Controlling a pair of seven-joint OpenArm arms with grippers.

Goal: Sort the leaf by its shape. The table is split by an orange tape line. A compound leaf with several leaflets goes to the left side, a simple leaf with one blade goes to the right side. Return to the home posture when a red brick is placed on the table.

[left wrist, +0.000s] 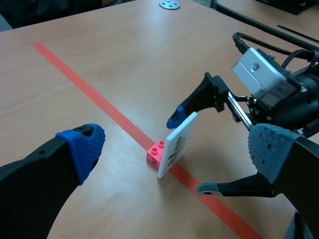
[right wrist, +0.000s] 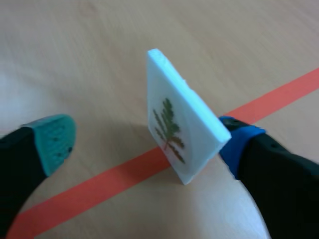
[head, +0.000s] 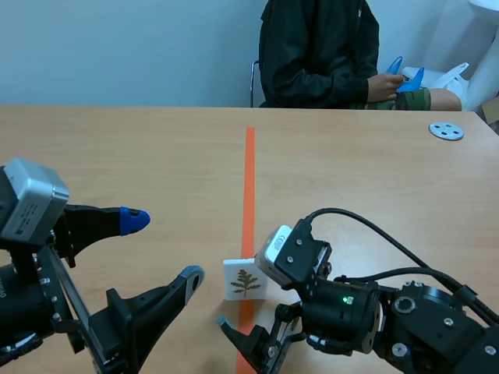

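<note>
A white card [head: 245, 280] printed with a green leaf of several leaflets stands upright on the orange tape line [head: 249, 183], held by a small pink brick [left wrist: 156, 152] at its base. My right gripper [right wrist: 144, 142] is open around the card [right wrist: 179, 129]. Its blue pad [right wrist: 239, 142] sits close against the card's blank back, and its green pad [right wrist: 52, 139] stays well clear of the printed face. My left gripper [head: 162, 248] is open, low over the table to the left of the card [left wrist: 177, 144], and apart from it.
A person in a dark jacket [head: 316, 51] sits across the table holding something blue. A grey disc [head: 446, 131] lies at the far right. Bare wooden tabletop [head: 140, 156] stretches on both sides of the tape line.
</note>
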